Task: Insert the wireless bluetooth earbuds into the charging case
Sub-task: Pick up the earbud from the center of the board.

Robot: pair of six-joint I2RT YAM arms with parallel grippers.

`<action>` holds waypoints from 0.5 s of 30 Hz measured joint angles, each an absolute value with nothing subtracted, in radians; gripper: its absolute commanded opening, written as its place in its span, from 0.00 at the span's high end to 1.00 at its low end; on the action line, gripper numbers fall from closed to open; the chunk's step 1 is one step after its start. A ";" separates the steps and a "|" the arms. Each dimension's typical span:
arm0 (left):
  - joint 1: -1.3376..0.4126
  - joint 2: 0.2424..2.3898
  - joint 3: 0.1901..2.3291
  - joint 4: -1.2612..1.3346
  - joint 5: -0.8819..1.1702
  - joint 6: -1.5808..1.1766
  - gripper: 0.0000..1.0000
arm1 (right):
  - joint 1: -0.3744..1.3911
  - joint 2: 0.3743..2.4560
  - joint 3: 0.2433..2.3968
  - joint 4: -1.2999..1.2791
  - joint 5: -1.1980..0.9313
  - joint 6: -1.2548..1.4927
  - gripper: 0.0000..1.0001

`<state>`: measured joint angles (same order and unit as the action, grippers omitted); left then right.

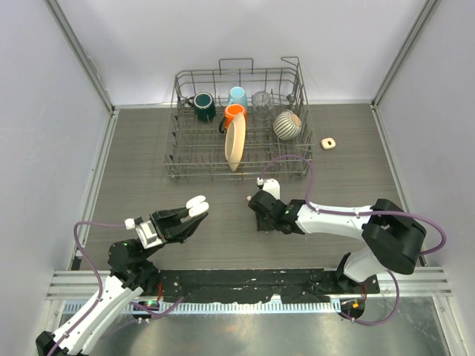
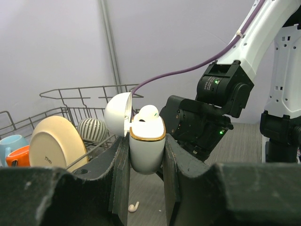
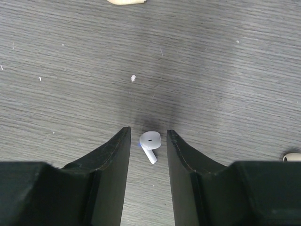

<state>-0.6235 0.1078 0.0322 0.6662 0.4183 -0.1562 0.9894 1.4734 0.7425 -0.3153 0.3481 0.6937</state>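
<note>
1. Where the rack [image 1: 194, 165] fills the far middle, table [image 1: 148, 163] surface shows to its left, right and near side.
2. Print on the plate [image 2: 55, 143] is too small to read.
3. Left gripper [image 1: 191, 211], raised, pinches the open case [image 2: 146, 148]; one earbud [image 2: 148, 113] sits inside.
4. Right gripper [image 3: 148, 133], lowered, stands narrowly spread astride a second earbud [image 3: 150, 141] on the table.

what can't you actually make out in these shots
Left wrist view: charging case sockets, hidden by its rim and the seated earbud.
Top view: the loose earbud between the right fingers, covered by that arm.
Right wrist view: a pale shape cut by the top edge, a second pale shape by the right edge; neither identifiable.
</note>
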 measured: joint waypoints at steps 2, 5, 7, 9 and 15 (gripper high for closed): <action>-0.624 0.108 0.032 0.665 0.418 -0.156 1.00 | 0.989 1.478 0.744 -0.315 0.350 0.694 0.60; -0.624 0.106 0.032 0.660 0.418 -0.156 1.00 | 0.989 1.478 0.744 -0.315 0.351 0.694 0.62; -0.624 0.106 0.032 0.660 0.418 -0.156 1.00 | 0.989 1.478 0.744 -0.315 0.351 0.694 0.63; -0.624 0.103 0.032 0.658 0.417 -0.156 1.00 | 0.989 1.478 0.744 -0.316 0.352 0.694 0.62; -0.624 0.100 0.032 0.654 0.412 -0.156 1.00 | 0.989 1.480 0.744 -0.323 0.356 0.694 0.62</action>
<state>-0.6235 0.0998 0.0322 0.6540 0.4118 -0.1562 0.9890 1.4799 0.7444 -0.3225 0.3557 0.6945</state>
